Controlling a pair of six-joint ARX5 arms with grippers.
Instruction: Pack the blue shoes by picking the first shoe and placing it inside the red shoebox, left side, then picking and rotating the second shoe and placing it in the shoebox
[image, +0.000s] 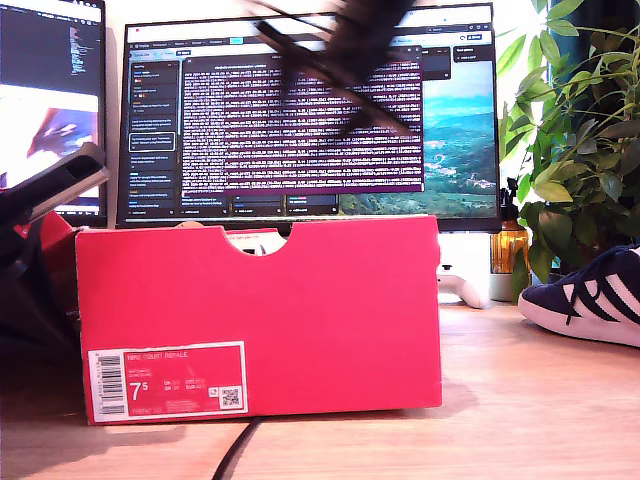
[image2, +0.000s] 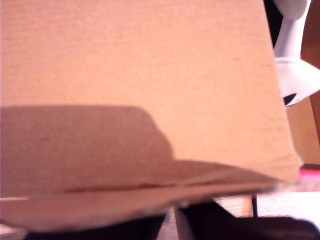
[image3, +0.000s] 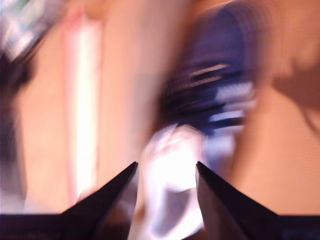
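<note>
One red shoebox (image: 260, 315) stands on the wooden table (image: 540, 400) toward the exterior view's left, with its white label at the lower corner on that side. Above it, a blurred dark arm (image: 340, 55) crosses the monitor (image: 310, 120). At the exterior view's right edge lies a blue shoe (image: 590, 295), apart from the box. My second gripper (image3: 165, 172) is spread open and holds nothing, with a blurred blue shoe (image3: 215, 95) ahead of it. My first gripper is not clearly visible, so I cannot tell its state; brown cardboard (image2: 135, 75) fills most of its view.
</note>
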